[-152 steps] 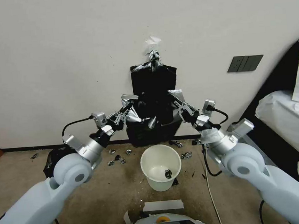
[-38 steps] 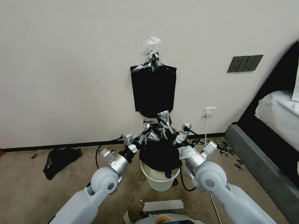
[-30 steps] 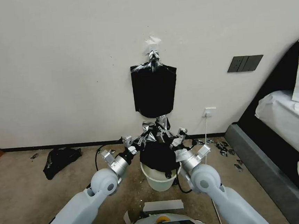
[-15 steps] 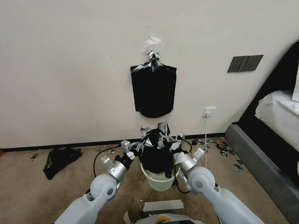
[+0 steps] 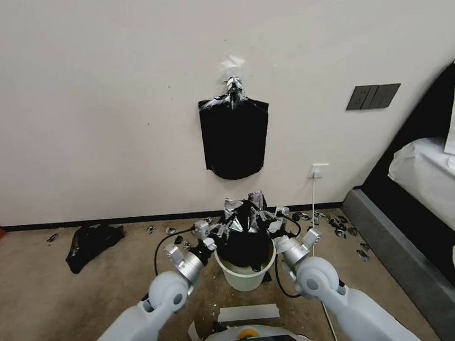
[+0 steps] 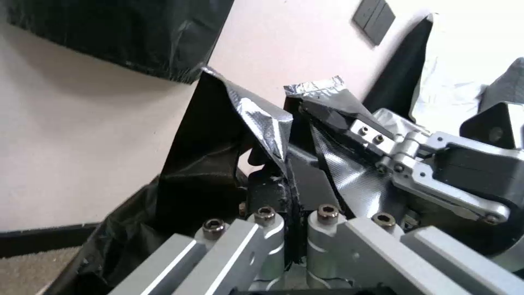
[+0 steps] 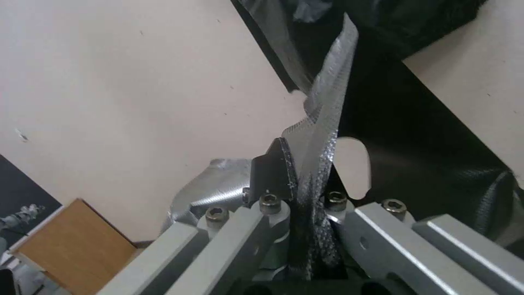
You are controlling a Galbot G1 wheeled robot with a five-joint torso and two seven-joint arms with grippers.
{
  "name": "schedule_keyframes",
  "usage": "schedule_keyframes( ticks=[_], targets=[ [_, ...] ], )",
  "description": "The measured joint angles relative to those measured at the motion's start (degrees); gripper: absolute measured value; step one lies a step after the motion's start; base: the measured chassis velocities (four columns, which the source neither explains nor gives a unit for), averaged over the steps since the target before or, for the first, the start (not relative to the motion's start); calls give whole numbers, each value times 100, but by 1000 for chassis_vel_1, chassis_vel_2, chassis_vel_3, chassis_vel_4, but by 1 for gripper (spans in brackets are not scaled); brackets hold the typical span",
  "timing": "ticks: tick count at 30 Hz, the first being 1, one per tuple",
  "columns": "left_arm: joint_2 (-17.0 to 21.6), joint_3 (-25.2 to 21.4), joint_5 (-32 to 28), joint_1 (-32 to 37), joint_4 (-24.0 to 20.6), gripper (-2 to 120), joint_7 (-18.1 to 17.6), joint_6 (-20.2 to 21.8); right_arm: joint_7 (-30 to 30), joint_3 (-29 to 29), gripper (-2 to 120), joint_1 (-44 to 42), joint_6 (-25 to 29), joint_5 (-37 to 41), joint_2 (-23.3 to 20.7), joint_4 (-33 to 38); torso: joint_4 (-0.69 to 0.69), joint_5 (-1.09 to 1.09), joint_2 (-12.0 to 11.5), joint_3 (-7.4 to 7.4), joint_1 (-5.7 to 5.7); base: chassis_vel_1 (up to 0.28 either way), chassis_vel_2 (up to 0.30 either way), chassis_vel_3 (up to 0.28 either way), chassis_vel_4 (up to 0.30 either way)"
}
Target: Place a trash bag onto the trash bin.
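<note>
The cream trash bin [image 5: 246, 278] stands on the floor just ahead of my base. The black glossy trash bag [image 5: 246, 240] hangs bunched over it, its lower part down inside the rim. Both grippers hold the bag's top close together above the bin. My left gripper [image 5: 225, 227] is shut on the bag's left edge, and the left wrist view shows the film [image 6: 203, 164] pinched in that gripper [image 6: 293, 174]. My right gripper [image 5: 266, 218] is shut on the right edge. The right wrist view shows a crinkled strip of bag [image 7: 323, 123] clamped in that gripper [image 7: 299, 174].
A flat black sheaf [image 5: 235, 138] hangs on the wall from a silver clip. A squashed black heap [image 5: 93, 242] lies on the floor at left. Small scraps [image 5: 344, 230] litter the floor near a wall socket [image 5: 319, 170]. A dark bed base [image 5: 406, 266] runs along the right.
Both arms have come down from the wall with the bag and drawn together over the bin. In the last second the bag's bottom has sunk inside the rim.
</note>
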Motion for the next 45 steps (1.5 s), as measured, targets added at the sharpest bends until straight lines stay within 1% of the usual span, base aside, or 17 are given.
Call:
schedule_keyframes(
  ticks=[7,9,12,20,28,30,31,35,39,45],
  targets=[
    [135,-105,0,138,-23,0,9,-46,2,5,0,-171,22,-97,-116,-14,0,-1,0,0,0,0,0,0,0],
    [183,-183,0,188,-23,0,16,-82,9,30,0,-228,39,-120,-158,-14,0,-1,0,0,0,0,0,0,0],
    [286,-457,-5,353,-16,0,59,-140,30,108,0,-382,92,-192,-288,-18,0,-1,0,0,0,0,0,0,0],
    [559,-749,5,647,21,0,163,-349,127,203,0,-578,163,-386,-522,-2,0,0,0,0,0,0,0,0,0],
    [599,-823,112,715,148,0,183,-464,284,279,0,-805,255,-524,-616,115,0,-1,0,0,0,0,0,0,0],
    [617,-859,161,712,228,0,218,-505,466,351,0,-951,330,-714,-687,130,0,-1,0,0,0,0,0,0,0],
    [617,-859,161,712,228,0,218,-505,466,351,0,-951,330,-714,-687,130,0,-1,0,0,0,0,0,0,0],
    [735,-894,253,757,250,0,296,-526,545,423,0,-1089,319,-950,-772,139,0,-1,0,0,0,0,0,0,0],
    [971,-1001,407,881,250,0,438,-600,621,435,0,-1336,318,-1261,-886,156,0,-1,0,0,0,0,0,0,0],
    [1182,-1158,535,971,306,0,644,-666,707,433,0,-1501,326,-1485,-904,143,0,-1,0,0,0,0,0,0,0]
  ],
)
